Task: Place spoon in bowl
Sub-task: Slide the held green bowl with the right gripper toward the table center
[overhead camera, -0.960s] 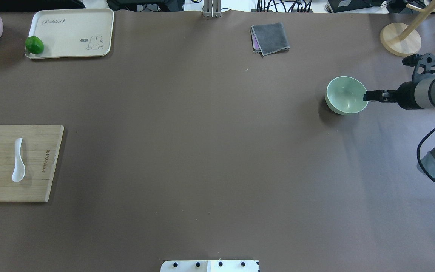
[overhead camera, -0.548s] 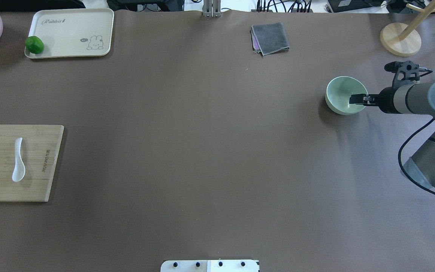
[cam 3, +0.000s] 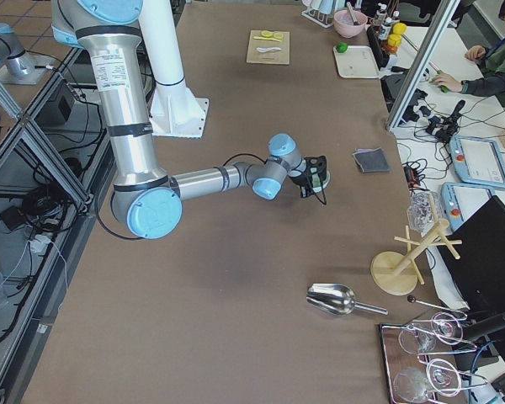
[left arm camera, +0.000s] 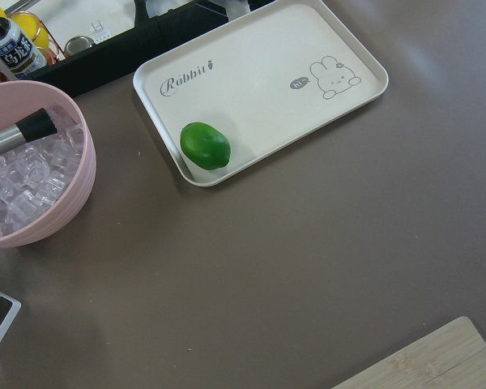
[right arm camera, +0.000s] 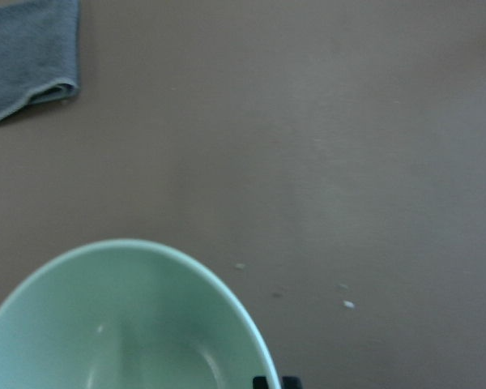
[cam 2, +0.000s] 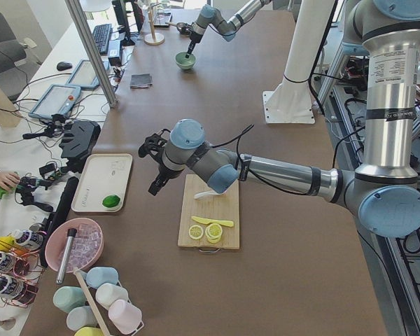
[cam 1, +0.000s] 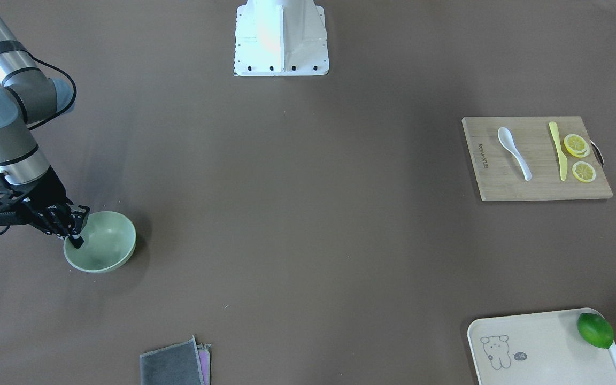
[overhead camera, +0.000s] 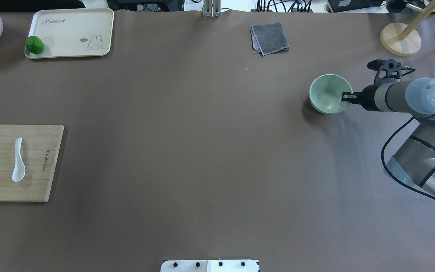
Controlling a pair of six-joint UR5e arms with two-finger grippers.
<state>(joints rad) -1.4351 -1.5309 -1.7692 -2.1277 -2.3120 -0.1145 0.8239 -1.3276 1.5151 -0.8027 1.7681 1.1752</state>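
Note:
The white spoon (overhead camera: 18, 160) lies on a wooden cutting board (overhead camera: 36, 181) at the table's left edge; it also shows in the front view (cam 1: 514, 152). The mint-green bowl (overhead camera: 327, 93) stands at the far right, also seen in the front view (cam 1: 104, 247). My right gripper (overhead camera: 344, 97) is shut on the bowl's near-right rim, one finger inside; the right wrist view shows the rim (right arm camera: 227, 292) just ahead of the fingertips. My left gripper (cam 2: 156, 187) hovers over the table between the tray and the cutting board; I cannot tell if it is open.
A yellow knife (cam 1: 556, 149) and lemon slices (cam 1: 576, 145) share the board. A cream tray (overhead camera: 70, 22) holds a lime (overhead camera: 34, 44). A pink bowl of ice (left arm camera: 24, 170), a grey cloth (overhead camera: 270, 37) and a wooden stand (overhead camera: 399, 39) line the far edge.
My right gripper reached over the bowl's rim, closed on it and slid the bowl to the left. The spoon has not moved.

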